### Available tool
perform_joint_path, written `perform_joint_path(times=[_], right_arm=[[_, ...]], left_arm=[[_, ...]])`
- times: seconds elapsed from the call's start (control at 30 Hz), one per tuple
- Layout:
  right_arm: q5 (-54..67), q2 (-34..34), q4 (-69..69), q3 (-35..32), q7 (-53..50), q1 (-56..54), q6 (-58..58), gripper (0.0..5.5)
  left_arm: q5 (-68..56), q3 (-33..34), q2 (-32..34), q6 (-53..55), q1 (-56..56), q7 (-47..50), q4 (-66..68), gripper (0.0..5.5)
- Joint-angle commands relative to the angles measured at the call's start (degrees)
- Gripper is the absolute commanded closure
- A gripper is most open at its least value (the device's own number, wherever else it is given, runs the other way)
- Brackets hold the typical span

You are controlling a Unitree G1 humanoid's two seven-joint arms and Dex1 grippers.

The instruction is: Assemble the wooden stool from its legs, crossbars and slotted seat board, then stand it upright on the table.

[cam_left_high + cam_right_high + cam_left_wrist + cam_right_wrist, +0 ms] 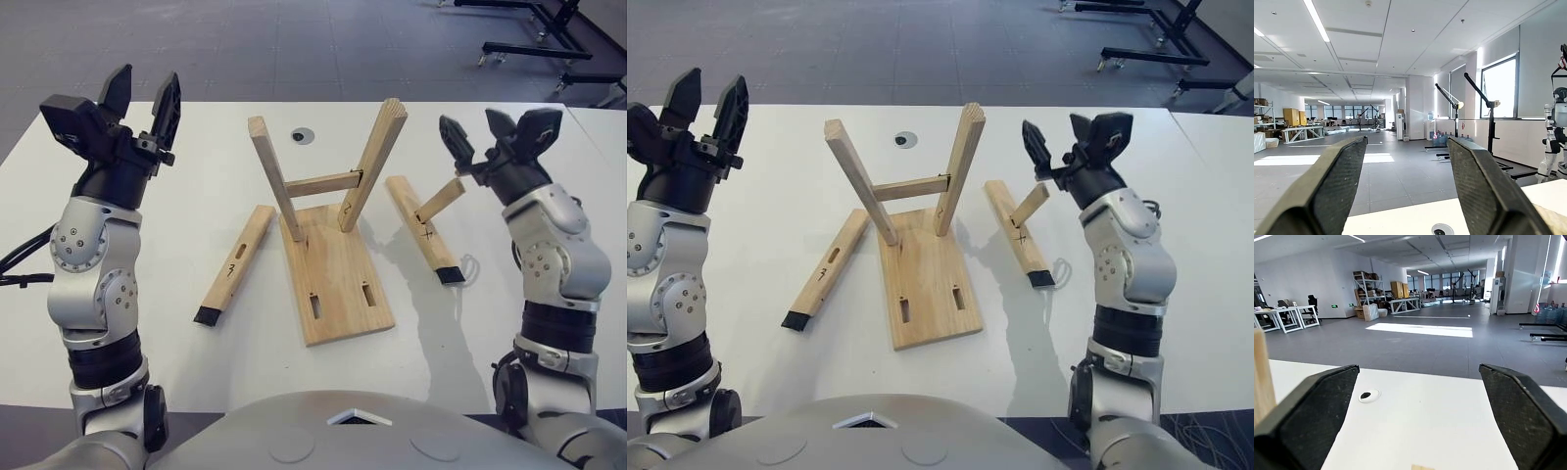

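Risk lay with the seat board [345,279] on the counter [196,176], two legs [276,181] slotted upright: left gripper [139,93] and right gripper [470,125], jaws open and empty, could topple them fetching a loose leg [233,264].

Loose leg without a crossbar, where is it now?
In the left eye view, the leg lies flat on the table at the robot's left, beside the seat board, black tip toward the robot.

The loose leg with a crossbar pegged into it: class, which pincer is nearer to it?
Right. The right pincer sits open just beside the leg and its crossbar tip; the left pincer is open far off, beyond the seat board and the other loose leg.
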Motion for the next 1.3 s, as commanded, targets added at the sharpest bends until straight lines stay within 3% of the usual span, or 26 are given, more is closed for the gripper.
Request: perform_joint_path(times=[0.03, 0.27, 0.33, 0.47, 0.6, 0.8, 1.0, 1.17, 1.3], right_arm=[[1.6, -1.9, -0.7, -1.7, -0.4, -4.6, 2.0, 0.98], [2.0, -1.7, -2.2, -0.4, -0.3, -4.4, 4.1, 0.98], [-1.4, -2.0, 1.0, 2.7, 0.6, -0.5, 3.6, 0.98], [-6.7, 1.5, 11.3, 7.0, -0.4, 0.5, 0.0, 0.98], [-7.1, 4.7, 11.3, 8.7, -1.5, -2.9, -0.8, 0.98], [-5.7, 5.0, 9.6, 6.6, -1.5, -4.3, 0.0, 0.98], [-1.9, 5.1, 6.0, 0.3, -2.3, -5.3, -1.8, 0.98], [0.8, 2.7, -1.0, -2.9, -1.8, 1.6, 2.8, 0.98], [2.0, 2.0, -10.8, -1.6, -0.6, 12.8, 6.1, 0.98]], left_arm=[[0.3, -0.4, 0.0, -0.5, -0.2, -0.4, 0.1, 2.53], [0.6, -0.7, -0.2, -0.7, -0.1, -0.1, 0.1, 2.53], [0.7, -1.3, -0.4, -0.7, -0.7, -0.2, 0.4, 2.53], [0.7, -1.9, -0.4, -0.9, -1.1, -0.7, 1.6, 2.53], [0.4, -1.7, 0.1, -0.6, -1.8, -0.9, 2.0, 2.53], [0.8, -2.4, -0.6, -1.0, -1.2, -1.2, 2.2, 2.53], [0.9, -2.2, -0.6, -1.6, -1.4, -1.5, 2.4, 2.53], [1.3, -2.1, -0.8, -1.8, -0.2, -1.3, 1.4, 2.53], [1.4, -1.0, -0.8, -1.7, 1.4, -0.4, -0.3, 2.53]])
